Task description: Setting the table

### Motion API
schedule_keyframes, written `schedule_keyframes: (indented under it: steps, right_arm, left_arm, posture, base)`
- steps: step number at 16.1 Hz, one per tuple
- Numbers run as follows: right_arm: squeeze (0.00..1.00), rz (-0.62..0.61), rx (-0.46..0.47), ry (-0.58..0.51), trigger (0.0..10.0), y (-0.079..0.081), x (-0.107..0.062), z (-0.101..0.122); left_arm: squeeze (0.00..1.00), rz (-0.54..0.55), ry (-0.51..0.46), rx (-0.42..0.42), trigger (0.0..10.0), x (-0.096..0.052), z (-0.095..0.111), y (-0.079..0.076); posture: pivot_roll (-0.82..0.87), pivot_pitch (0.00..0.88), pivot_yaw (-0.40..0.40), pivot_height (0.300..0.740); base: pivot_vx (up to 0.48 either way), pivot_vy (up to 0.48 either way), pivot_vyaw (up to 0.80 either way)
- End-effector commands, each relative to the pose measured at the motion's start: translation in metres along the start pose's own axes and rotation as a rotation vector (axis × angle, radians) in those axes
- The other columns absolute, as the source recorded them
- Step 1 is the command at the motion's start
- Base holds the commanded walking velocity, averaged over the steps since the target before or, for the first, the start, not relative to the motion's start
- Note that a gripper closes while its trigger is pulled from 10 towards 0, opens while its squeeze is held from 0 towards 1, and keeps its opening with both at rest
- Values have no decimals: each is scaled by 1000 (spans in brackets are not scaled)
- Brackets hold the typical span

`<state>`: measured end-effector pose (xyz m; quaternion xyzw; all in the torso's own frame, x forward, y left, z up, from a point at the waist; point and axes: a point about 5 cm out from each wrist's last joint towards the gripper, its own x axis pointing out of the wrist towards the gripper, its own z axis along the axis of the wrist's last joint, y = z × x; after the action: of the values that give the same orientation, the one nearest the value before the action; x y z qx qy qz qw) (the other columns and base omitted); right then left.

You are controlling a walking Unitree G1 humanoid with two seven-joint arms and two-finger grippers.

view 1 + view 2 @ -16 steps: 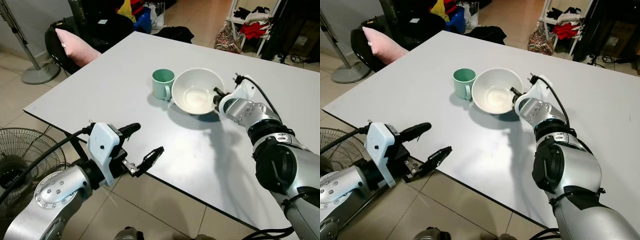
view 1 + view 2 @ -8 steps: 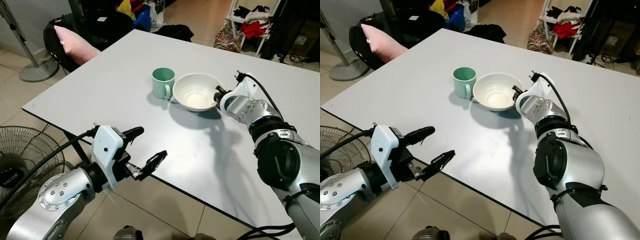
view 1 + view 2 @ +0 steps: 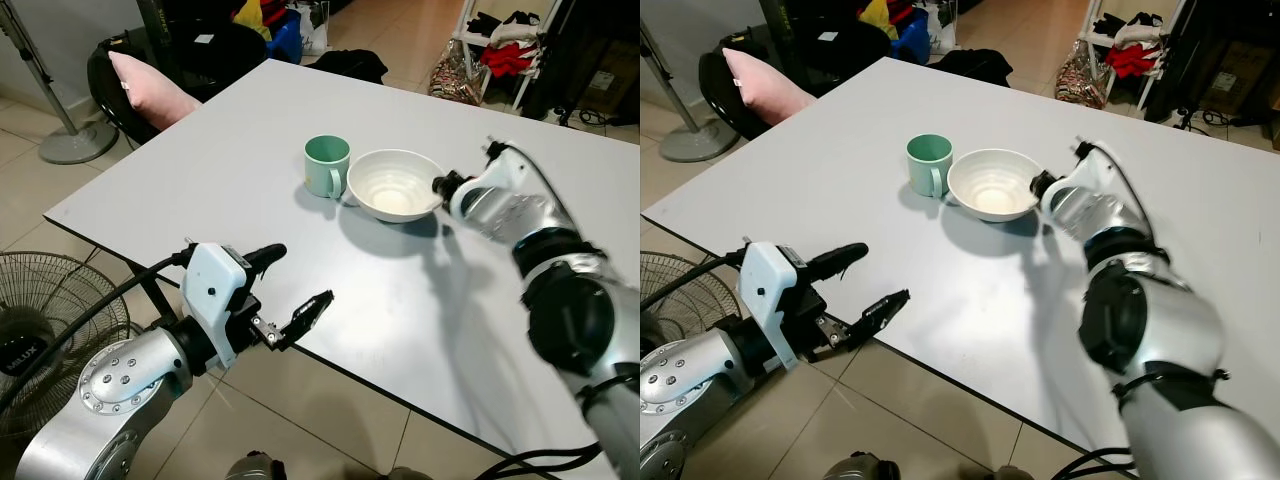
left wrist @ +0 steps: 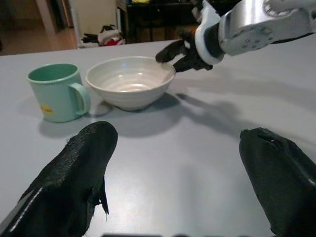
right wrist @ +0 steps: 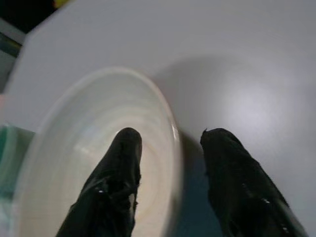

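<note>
A white bowl (image 3: 394, 185) sits flat on the grey table (image 3: 200, 180), with a mint-green mug (image 3: 326, 165) just to its left, handle toward me. My right gripper (image 3: 441, 187) is at the bowl's right rim. In the right wrist view its fingers (image 5: 118, 163) stand open astride the rim (image 5: 170, 123), one inside the bowl and one outside, with a gap on each side. My left gripper (image 3: 300, 273) hangs open and holds nothing, at the table's near edge, pointed at the bowl (image 4: 129, 81) and the mug (image 4: 57, 91).
A black chair with a pink pillow (image 3: 150, 85) stands beyond the table's far left corner. A floor fan (image 3: 40, 310) is at my left and a stand base (image 3: 75, 148) further back. A clothes rack (image 3: 500, 50) and bags stand behind the table.
The bowl was held tilted and raised by my right gripper; it has come down flat on the table and the fingers have opened off the rim. My left arm barely moved.
</note>
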<state>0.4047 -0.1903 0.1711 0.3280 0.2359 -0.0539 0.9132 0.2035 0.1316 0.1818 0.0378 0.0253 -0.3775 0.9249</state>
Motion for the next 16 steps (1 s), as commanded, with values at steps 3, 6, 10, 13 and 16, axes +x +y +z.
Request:
schedule_keyframes:
  steps: [3,6,10,13,16]
  right_arm:
    - [1000,200,2,-19,10000,16,-12,28]
    - [0,383,-122,-99,10000,19,-29,29]
    - [0,488,-716,-406,10000,23,-99,-21]
    - [0,462,-782,-430,10000,10,-118,-53]
    - [0,431,-758,-420,10000,-3,-130,-67]
  left_arm:
    - [0,69,-44,-64,10000,-6,-2,4]
    - [0,207,-38,-84,10000,-11,-7,10]
    - [0,572,14,-51,10000,-25,-14,19]
    - [0,650,-5,41,10000,-23,-11,18]
    - [0,652,2,50,10000,-20,-13,14]
  posture:
    - [-36,0,41,740]
    - [-49,0,52,740]
    - [-54,0,58,740]
    - [-50,0,58,740]
    - [-60,0,67,740]
  base:
    - [0,0,0]
    - [0,0,0]
    - [0,0,172]
    - [0,0,790]
    - [0,0,800]
